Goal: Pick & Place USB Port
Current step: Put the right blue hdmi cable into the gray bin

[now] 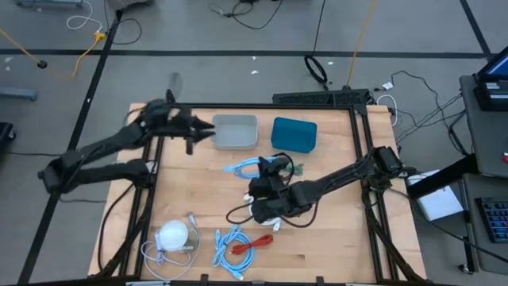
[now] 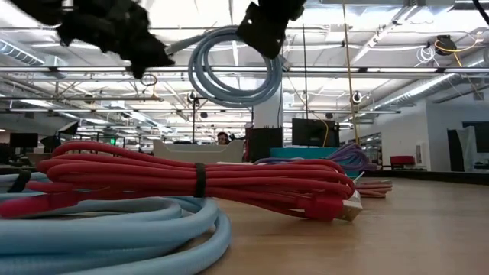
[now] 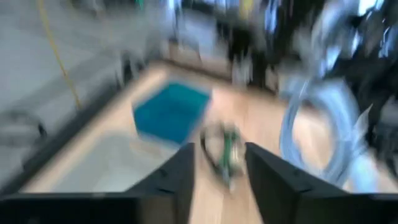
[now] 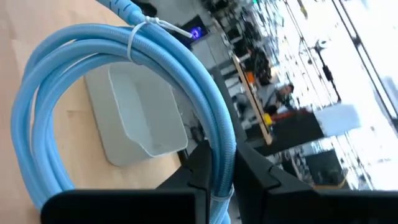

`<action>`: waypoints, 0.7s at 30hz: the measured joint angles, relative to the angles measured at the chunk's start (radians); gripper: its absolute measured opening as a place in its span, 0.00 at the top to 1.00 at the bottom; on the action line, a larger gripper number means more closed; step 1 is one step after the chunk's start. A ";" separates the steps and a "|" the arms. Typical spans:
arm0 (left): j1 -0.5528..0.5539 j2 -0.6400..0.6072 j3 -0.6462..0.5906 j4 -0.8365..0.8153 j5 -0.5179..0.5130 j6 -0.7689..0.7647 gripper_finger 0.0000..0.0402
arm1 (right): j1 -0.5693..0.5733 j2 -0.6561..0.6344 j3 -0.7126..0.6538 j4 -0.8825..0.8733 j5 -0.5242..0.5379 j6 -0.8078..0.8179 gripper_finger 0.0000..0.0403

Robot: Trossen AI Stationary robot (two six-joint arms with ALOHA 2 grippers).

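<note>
A light-blue cable coil [image 1: 244, 167], bound with a white tie [image 4: 135, 38], is shut in my right gripper [image 1: 266, 176] near the table's middle. The low view shows the coil [image 2: 233, 70] in the air below that gripper [image 2: 269, 27]. My left gripper [image 1: 202, 129] is open and holds nothing; it hovers just left of the grey bin [image 1: 236, 132]. The teal bin [image 1: 294, 133] stands right of the grey one. A dark-and-green cable bundle [image 1: 290, 168] lies on the table in front of the teal bin. My right gripper pinches the bundled strands of the light-blue coil [image 4: 221, 163] between its two fingers, on the side of the ring opposite the white tie. The fingers come from the side and lie across the strands. The coil [image 2: 233, 70] hangs below the fingers, lifted clear of the table.
A red cable bundle [image 2: 199, 179] and a blue cable [image 1: 230, 242] lie near the table's near edge, with a white cable bundle [image 1: 173, 236] to their left. A white cable [image 1: 242, 213] lies under the right arm. Bare wood shows between the bins and these bundles.
</note>
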 joint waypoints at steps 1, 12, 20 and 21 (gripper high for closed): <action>-0.022 0.051 0.051 -0.092 -0.004 0.054 0.56 | 0.000 -0.001 -0.003 0.020 -0.010 -0.032 0.93; -0.371 0.307 0.314 -0.243 -0.327 0.244 0.33 | -0.088 -0.002 -0.113 0.051 -0.072 0.025 0.93; -0.441 0.305 0.314 -0.246 -0.397 0.214 0.44 | -0.124 -0.002 -0.210 0.239 -0.151 0.010 0.93; -0.443 0.308 0.314 -0.244 -0.397 0.206 0.45 | -0.124 -0.002 -0.218 0.284 -0.150 -0.016 0.93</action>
